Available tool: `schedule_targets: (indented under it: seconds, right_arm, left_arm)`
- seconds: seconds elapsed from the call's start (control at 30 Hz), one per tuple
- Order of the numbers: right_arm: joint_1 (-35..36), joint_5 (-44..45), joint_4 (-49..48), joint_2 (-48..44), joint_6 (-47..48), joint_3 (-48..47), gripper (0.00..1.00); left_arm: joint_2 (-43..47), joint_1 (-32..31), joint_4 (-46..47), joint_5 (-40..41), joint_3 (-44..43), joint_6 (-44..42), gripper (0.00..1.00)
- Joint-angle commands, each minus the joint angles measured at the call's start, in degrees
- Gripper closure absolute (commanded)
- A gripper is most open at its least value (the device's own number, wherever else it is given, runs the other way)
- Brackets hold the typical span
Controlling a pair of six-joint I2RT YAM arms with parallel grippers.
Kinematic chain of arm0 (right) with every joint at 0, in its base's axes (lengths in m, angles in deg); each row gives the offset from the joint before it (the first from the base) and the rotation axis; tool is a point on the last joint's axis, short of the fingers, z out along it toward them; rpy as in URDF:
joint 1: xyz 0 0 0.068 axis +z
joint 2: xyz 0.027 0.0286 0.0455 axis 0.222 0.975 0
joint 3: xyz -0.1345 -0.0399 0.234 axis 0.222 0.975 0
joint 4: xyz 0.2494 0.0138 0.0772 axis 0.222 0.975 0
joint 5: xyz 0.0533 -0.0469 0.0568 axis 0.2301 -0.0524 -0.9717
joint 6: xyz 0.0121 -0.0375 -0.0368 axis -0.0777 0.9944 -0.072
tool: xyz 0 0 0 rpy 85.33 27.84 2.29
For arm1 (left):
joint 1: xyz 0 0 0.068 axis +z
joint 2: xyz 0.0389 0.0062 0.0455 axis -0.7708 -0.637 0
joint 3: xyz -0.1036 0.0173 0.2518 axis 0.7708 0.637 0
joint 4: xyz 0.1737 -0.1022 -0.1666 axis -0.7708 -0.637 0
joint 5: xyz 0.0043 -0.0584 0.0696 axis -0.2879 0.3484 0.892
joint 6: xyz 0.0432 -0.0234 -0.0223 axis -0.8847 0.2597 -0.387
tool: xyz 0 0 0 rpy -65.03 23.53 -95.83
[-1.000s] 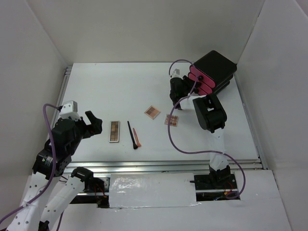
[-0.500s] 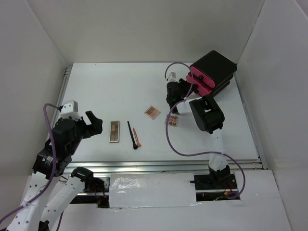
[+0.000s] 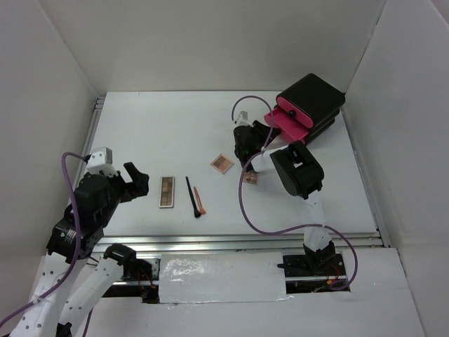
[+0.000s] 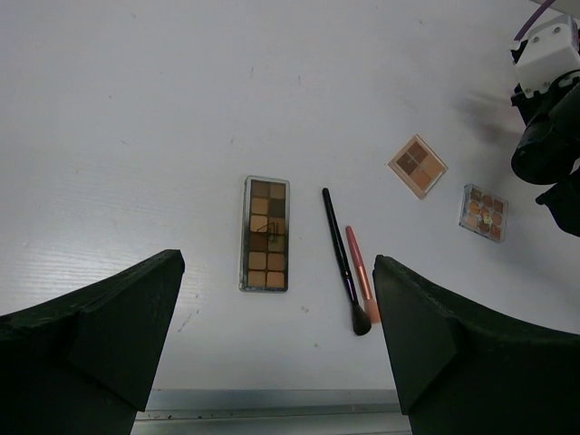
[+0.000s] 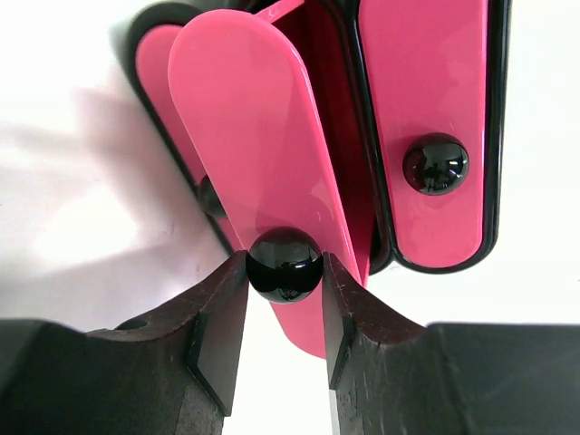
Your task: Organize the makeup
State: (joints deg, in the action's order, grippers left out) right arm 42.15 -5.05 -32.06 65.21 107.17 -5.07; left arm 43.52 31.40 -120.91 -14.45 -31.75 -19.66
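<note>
Showing a white desk (image 3: 140, 126) with two arms at work on the makeup. The right gripper (image 5: 284, 266) is partly closed, its two fingers pinching the round black knob (image 5: 283, 256) of a pink drawer (image 5: 258, 136). In the overhead view this drawer stands out from the front of the black box (image 3: 317, 97) at the far right of the desk. A neighbouring drawer front (image 5: 426, 91) with its own knob sits flush beside it.

The left gripper (image 3: 135, 179) is spread fully wide and holds nothing; it hangs above the near left part of the desk.

All the makeup lies loose on the desk, none of it in the box. A narrow brown palette (image 4: 265, 233) lies nearest the left gripper. A black brush (image 4: 341, 258) and an orange-pink brush (image 4: 361, 285) lie side by side just to its right, close enough that contact cannot be judged. A square palette (image 4: 418, 166) sits farther back. A second square palette (image 4: 482, 211) lies near it, close under the right arm, where a purple cable (image 3: 245, 203) passes beside it in the overhead view.
</note>
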Motion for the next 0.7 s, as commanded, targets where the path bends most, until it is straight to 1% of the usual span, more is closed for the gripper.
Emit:
schedule_targets:
  seconds: [0.0, 0.13, 0.2, 0.23, 0.27, 0.3, 0.33, 0.5, 0.53, 0.57, 0.67]
  right_arm:
    - [1.79, -0.12, 3.32, -3.79, -6.06, 0.36, 0.67]
    - [2.06, -0.64, 8.68, -4.24, -10.72, -0.26, 0.66]
    - [2.05, -0.64, 10.8, -4.23, -12.31, -0.7, 0.61]
    - [2.06, -0.73, 10.8, -4.32, -12.58, -0.7, 0.56]
    - [2.06, -0.73, 11.67, -4.41, -13.54, -0.87, 0.45]
    - [2.14, -0.82, 12.37, -4.58, -13.98, -1.05, 0.4]
    - [2.06, -0.91, 13.95, -4.67, -15.29, -1.14, 0.28]
    - [3.19, -2.49, 20.54, -7.92, -20.56, -1.75, 0.24]
    - [3.63, -3.71, 22.73, -8.54, -21.88, -2.01, 0.24]
    - [4.68, -4.16, 27.19, -9.59, -24.42, -2.71, 0.24]
    - [7.23, -5.03, 29.6, -12.04, -26.37, -2.37, 0.24]
  left_arm:
    - [0.69, -0.22, 2.11, 0.14, -0.05, -0.75, 0.0]
    - [1.04, -0.22, 2.11, 0.14, -0.05, -0.67, 0.01]
    - [1.13, -0.22, 2.11, -0.03, -0.14, -0.75, 0.01]
    - [1.13, -0.22, 2.11, -0.03, -0.05, -0.75, 0.01]
    - [1.04, -0.22, 2.11, -0.03, -0.14, -0.75, 0.0]
    - [1.04, -0.22, 2.11, -0.03, -0.14, -0.75, 0.01]
    - [1.04, -0.22, 2.2, -0.03, -0.14, -0.75, 0.01]
    - [0.96, -0.22, 2.2, -0.12, -0.05, -0.75, 0.01]
    - [0.87, -0.22, 2.2, -0.12, -0.05, -0.67, 0.0]
    - [0.96, -0.22, 2.2, -0.12, -0.05, -0.75, 0.01]
    - [0.87, -0.22, 2.11, 0.05, -0.14, -0.67, 0.01]
